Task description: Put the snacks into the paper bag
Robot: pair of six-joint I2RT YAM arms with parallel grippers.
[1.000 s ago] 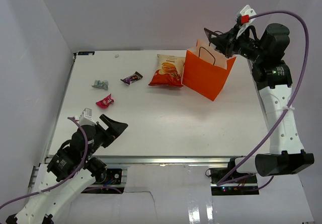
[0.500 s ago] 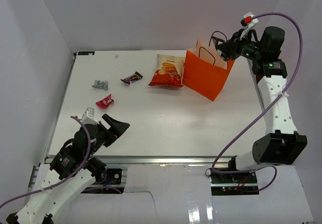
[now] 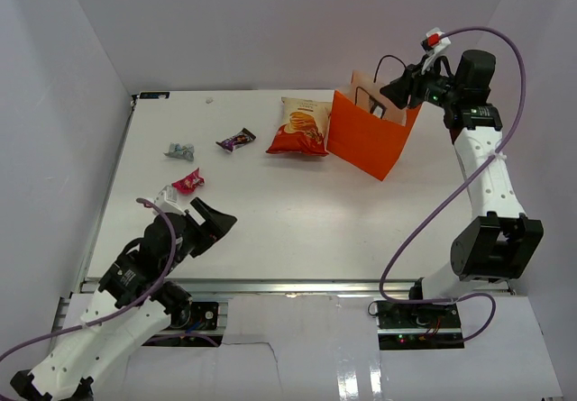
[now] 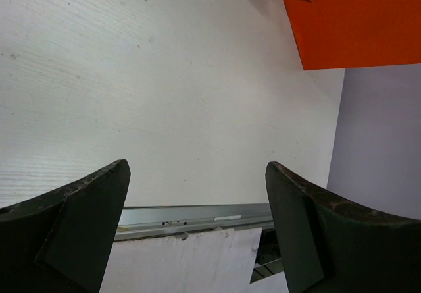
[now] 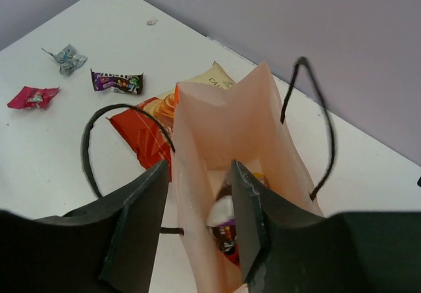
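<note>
Orange creased paper bag, pale lining, below right gripper, fingers parted; left gripper wide, empty.

The table I worked over was white with a faint wood grain, one flat board. Along its 6 o'clock edge ran a silvery metal rail. The left wrist view showed that rail lying just under the board's rim. Toward 11 o'clock, near the far edge, a tiny pale scrap lay on the board by itself. Farther round toward 10 o'clock, right at the corner, sat a small dark tag. Pale lilac walls closed the table in at 9, 12 and 3 o'clock.
</note>
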